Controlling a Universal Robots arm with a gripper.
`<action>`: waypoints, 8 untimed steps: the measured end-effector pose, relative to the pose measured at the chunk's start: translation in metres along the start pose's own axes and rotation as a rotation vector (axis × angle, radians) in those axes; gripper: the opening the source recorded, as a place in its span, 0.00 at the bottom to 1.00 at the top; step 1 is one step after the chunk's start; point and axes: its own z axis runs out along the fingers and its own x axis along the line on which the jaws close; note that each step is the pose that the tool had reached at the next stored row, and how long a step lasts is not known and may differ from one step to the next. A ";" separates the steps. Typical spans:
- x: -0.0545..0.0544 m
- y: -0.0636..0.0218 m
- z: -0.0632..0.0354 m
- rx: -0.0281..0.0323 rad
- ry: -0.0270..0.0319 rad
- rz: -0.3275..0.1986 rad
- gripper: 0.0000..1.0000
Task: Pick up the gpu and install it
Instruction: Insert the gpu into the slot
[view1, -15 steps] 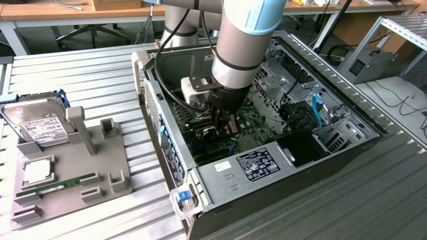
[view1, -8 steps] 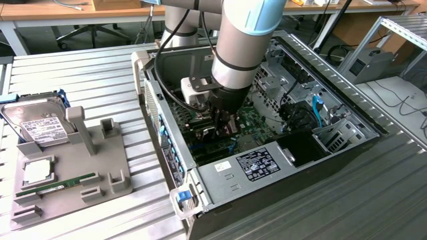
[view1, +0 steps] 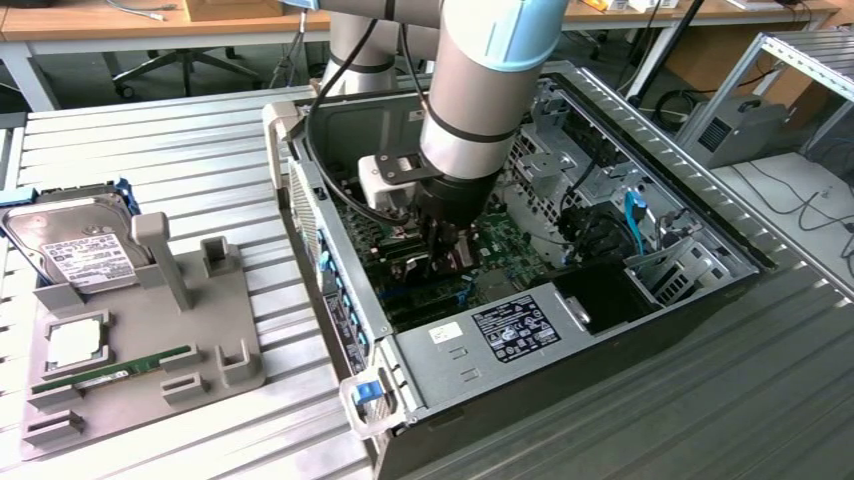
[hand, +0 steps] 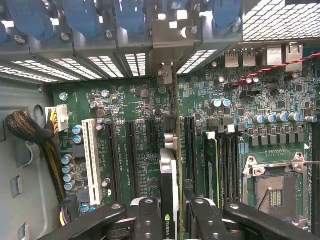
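- Slots and tall capacitors crowd the green motherboard (hand: 145, 130) we see inside the open computer case (view1: 441, 375); a white slot (hand: 91, 160) and a braided cable bundle (hand: 30, 131) lie off to one side.
- We find the gpu (hand: 168, 192), a thin dark card seen edge-on, pinched between the fingers (hand: 150, 220), upright over the slots.
- Our arm (view1: 481, 90) reaches steeply down into the case, gripper (view1: 447, 250) low over the board.
- On the ribbed metal desk (view1: 174, 160), a grey holder tray (view1: 200, 330) carries a silver hard drive (view1: 83, 245) and a green memory stick (view1: 114, 372).

In the exterior view the arm (view1: 474, 90) covers most of the gpu (view1: 447, 262) and the gripper (view1: 451, 250) inside the computer case (view1: 587, 330), while the wrist view cuts off the gpu's near end and the gripper's body.
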 end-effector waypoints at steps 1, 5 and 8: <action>0.000 0.0001 0.0000 -0.0001 0.0000 0.000 0.27; 0.000 0.0003 0.0000 -0.0002 0.0001 0.000 0.27; -0.001 0.0007 0.0000 -0.0002 0.0003 0.000 0.27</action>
